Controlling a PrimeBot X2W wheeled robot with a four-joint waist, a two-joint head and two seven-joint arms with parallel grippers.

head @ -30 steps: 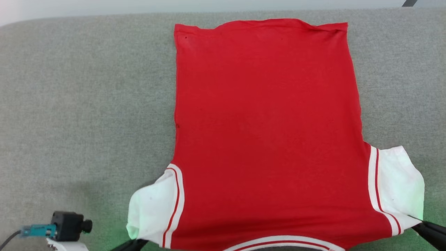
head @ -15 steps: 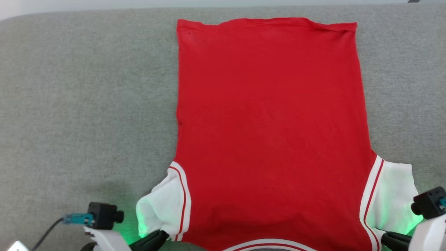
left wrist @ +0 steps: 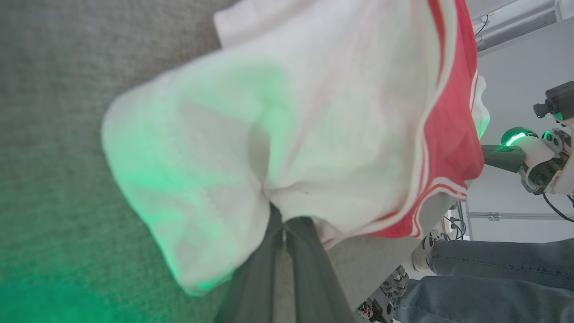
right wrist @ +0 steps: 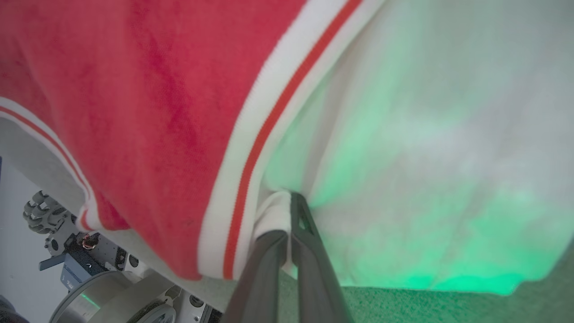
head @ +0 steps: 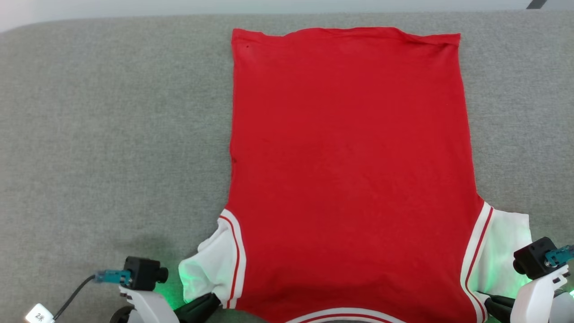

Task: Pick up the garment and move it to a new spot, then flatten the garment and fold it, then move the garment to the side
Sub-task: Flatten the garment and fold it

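Jersey shirt lies spread on the grey fabric-covered tabletop, plain red side up, with its hem at the far edge and its shoulders toward the robot. The frame's bottom edge cuts off the white-and-red neckline trim, and the shirt's underside is hidden.

The left pincer is pressed together on the lower corner of the white left sleeve. In the left wrist view the left pincer has its dark fingers meeting on a bunched fold, the rest of the sleeve blurred and washed green.

The right pincer pinches the white right sleeve just beside its striped seam. Its arm is largely cut off at the corner. Close up, the right pincer clamps a small tuck of white cloth; how deep the tuck goes cannot be made out.

A person's legs in jeans show beyond the tabletop's edge, partly cropped.
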